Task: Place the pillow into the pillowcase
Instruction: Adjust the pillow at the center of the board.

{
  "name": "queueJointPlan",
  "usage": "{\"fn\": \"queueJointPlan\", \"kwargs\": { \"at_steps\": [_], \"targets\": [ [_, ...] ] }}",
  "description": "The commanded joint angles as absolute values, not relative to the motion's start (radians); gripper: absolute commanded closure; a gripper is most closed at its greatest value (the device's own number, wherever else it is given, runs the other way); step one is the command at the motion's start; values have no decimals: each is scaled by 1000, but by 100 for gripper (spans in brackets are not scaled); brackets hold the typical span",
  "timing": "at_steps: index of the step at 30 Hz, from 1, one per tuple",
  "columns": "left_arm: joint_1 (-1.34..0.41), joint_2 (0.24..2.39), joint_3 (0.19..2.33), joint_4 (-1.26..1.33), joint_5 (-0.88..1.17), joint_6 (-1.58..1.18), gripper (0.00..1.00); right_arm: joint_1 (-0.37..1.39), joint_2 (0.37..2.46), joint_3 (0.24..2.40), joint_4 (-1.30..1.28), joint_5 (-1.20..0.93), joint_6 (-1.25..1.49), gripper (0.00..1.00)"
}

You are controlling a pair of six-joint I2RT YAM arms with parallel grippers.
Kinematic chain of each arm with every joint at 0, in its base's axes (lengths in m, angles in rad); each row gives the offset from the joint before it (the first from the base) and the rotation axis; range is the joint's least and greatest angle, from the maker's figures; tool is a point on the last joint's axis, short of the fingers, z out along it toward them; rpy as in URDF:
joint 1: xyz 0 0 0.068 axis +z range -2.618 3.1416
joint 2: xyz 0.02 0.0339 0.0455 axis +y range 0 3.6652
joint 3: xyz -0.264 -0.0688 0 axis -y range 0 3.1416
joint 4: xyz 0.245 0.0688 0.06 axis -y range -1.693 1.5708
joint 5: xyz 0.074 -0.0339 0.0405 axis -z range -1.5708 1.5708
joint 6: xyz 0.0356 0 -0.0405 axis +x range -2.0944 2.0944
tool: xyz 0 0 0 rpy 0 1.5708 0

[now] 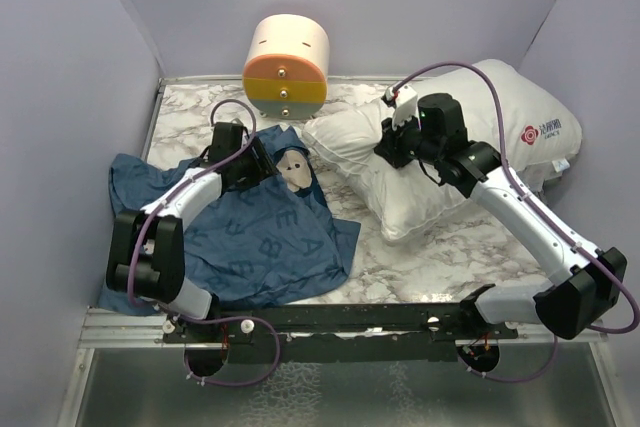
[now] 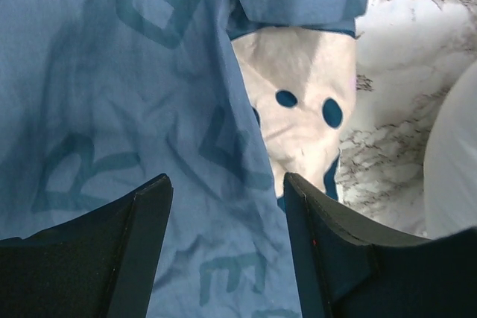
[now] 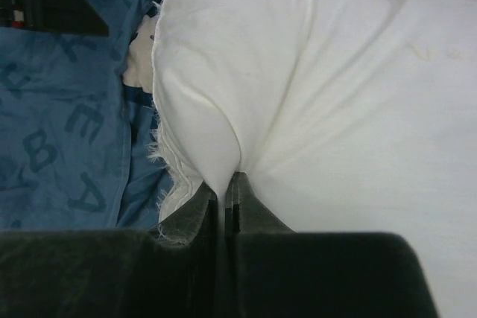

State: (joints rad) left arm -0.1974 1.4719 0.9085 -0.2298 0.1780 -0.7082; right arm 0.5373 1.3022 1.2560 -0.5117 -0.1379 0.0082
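Right gripper [image 3: 229,184] pinches the pillow [image 3: 335,109] edge tight.
Left gripper [image 2: 226,179] hangs apart over the pillowcase [image 2: 112,94], at the pillow's 9 o'clock; bare table [image 1: 440,257] at 6.

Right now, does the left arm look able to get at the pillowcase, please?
Probably yes: the left tool hangs open right over the pillowcase, nothing between them, and the pillow lies off to the right.

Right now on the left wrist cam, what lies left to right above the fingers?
pillowcase → mouse face printed on it → marble table → pillow at the right edge
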Motion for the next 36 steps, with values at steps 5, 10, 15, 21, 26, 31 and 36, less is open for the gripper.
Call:
{"fn": "queueJointPlan", "kwargs": {
  "at_steps": [5,10,15,21,26,31,36],
  "targets": [
    [-199,1656,1028,-244,139,-645,39,540,1241,1249,-383,-268,66,99],
    [-199,1754,1098,-264,174,-617,78,539,1227,1241,-384,-276,64,99],
    [-199,1748,1155,-319,180,-569,100,539,1212,1241,-394,-291,53,99],
    [-201,1617,1147,-343,233,-497,100,541,1180,1250,-365,-395,16,99],
    [-201,1488,1083,-352,296,-456,100,540,1184,1260,-361,-457,1,99],
    [-201,1375,1016,-393,324,-433,100,540,1183,1243,-367,-468,-3,99],
    [-201,1327,980,-435,365,-409,100,540,1203,1227,-403,-528,-40,99]
  ]
}}
